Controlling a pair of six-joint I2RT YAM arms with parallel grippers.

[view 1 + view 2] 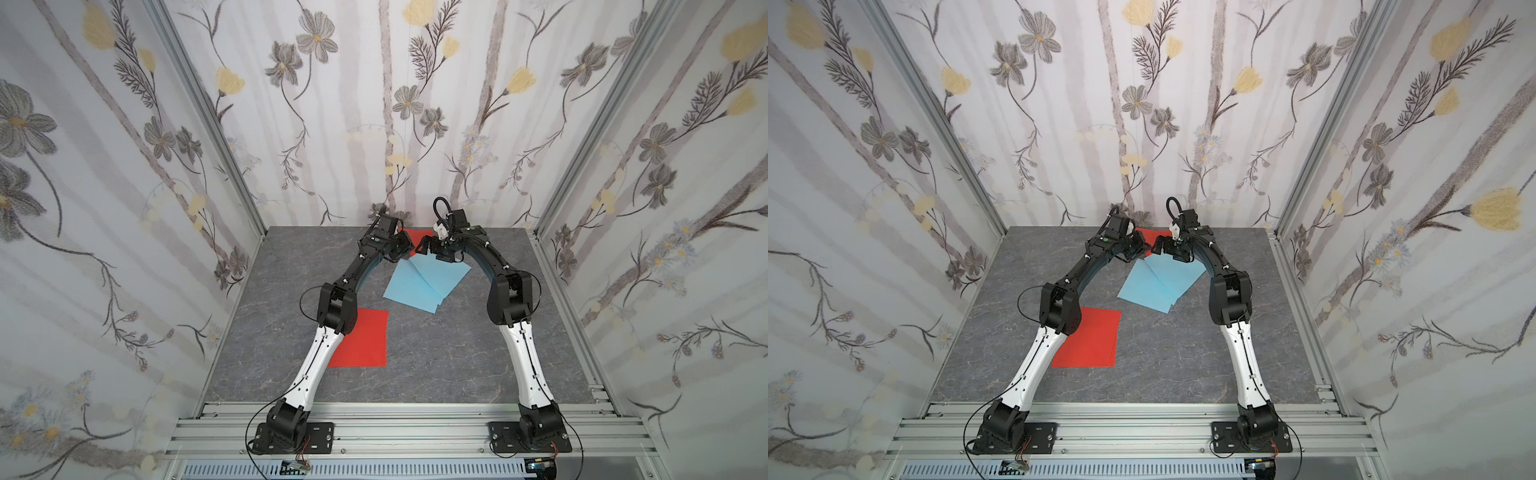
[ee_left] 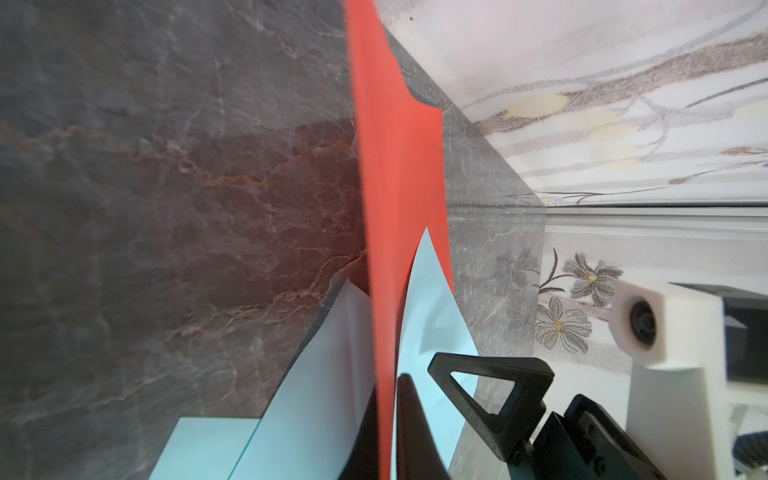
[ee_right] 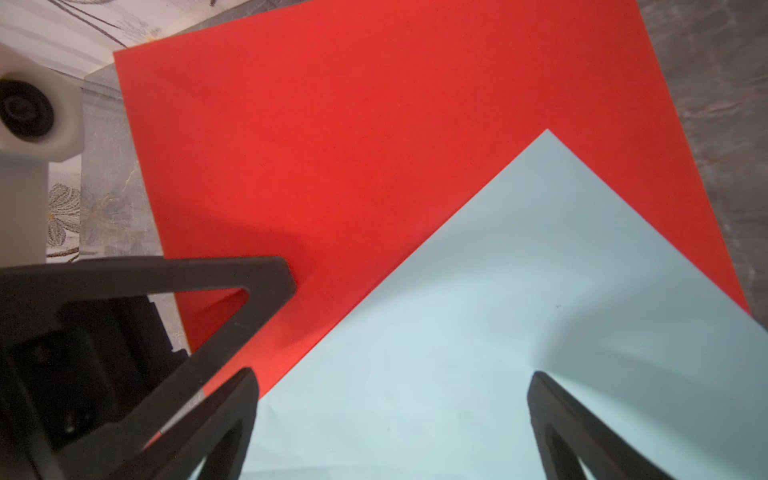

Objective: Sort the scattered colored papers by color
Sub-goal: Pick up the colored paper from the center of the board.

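Observation:
A red paper (image 1: 417,235) lies at the far middle of the table, and my left gripper (image 2: 388,384) is shut on its edge; it shows edge-on in the left wrist view (image 2: 399,187). Overlapping light blue papers (image 1: 424,286) fan out just in front of it, one corner lying over the red sheet (image 3: 353,145). My right gripper (image 3: 392,386) is open, its fingertips (image 3: 548,399) down on the top blue paper (image 3: 498,311), which wrinkles there. Another red paper (image 1: 365,336) lies flat nearer me, partly under the left arm.
The table is grey marble (image 1: 457,365), boxed in by floral walls and aluminium posts (image 1: 582,137). Both grippers sit close together near the back wall (image 1: 415,124). The left gripper's finger (image 3: 166,307) shows in the right wrist view. A metal rail (image 1: 395,419) runs along the front edge.

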